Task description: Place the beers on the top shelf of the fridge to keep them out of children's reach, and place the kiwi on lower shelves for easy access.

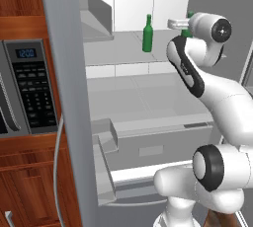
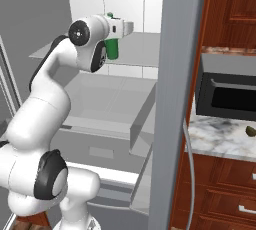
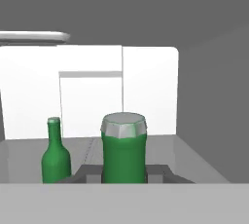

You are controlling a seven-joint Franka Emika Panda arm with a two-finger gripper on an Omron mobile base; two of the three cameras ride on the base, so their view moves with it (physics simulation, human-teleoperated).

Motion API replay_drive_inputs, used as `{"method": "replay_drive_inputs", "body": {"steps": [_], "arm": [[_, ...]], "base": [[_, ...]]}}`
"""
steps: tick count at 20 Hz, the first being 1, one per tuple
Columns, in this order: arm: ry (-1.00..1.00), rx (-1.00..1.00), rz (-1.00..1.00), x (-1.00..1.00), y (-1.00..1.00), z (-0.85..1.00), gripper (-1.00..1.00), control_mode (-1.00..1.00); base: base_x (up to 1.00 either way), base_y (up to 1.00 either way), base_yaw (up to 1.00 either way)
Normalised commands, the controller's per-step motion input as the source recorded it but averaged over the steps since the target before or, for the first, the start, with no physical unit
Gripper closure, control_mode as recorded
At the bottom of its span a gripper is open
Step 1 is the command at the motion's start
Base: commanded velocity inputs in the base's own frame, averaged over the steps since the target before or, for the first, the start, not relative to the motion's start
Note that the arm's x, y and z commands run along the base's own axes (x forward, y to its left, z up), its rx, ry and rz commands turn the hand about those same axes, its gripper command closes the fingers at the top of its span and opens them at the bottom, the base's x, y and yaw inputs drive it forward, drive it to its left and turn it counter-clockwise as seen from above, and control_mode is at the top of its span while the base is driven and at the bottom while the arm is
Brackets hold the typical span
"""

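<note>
Inside the open fridge (image 1: 66,102), one beer (image 1: 147,34) stands upright on the top shelf (image 1: 116,49). My gripper (image 1: 184,23) reaches in over that shelf, to the right of the bottle, and is shut on the second beer (image 2: 113,48). In the hand view this held bottle (image 3: 124,147) sits between my fingers (image 3: 158,172), and the standing beer (image 3: 55,157) is to its left. Whether the held bottle rests on the shelf cannot be told. The kiwi (image 2: 249,132) lies on the marble counter (image 2: 220,139) in front of the black oven (image 2: 230,94).
A lower shelf (image 1: 133,93) spans the cavity above the grey-fronted drawer (image 1: 148,147). The fridge's open doors stand at either side, one door edge (image 2: 175,99) between me and the counter. A microwave (image 1: 24,88) sits in the wooden cabinets on the left.
</note>
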Motion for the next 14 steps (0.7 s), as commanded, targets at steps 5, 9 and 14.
{"method": "replay_drive_inputs", "body": {"steps": [5, 9, 14], "arm": [[0.00, 0.00, 0.00, 0.47, -0.14, -0.15, 1.00, -1.00], [0.00, 0.00, 0.00, 0.43, -0.23, -0.25, 1.00, -1.00], [0.00, 0.00, 0.00, 0.41, -0.23, -0.27, 1.00, -1.00]], "base": [[0.00, 0.00, 0.00], [0.00, 0.00, 0.00], [0.00, 0.00, 0.00]]}}
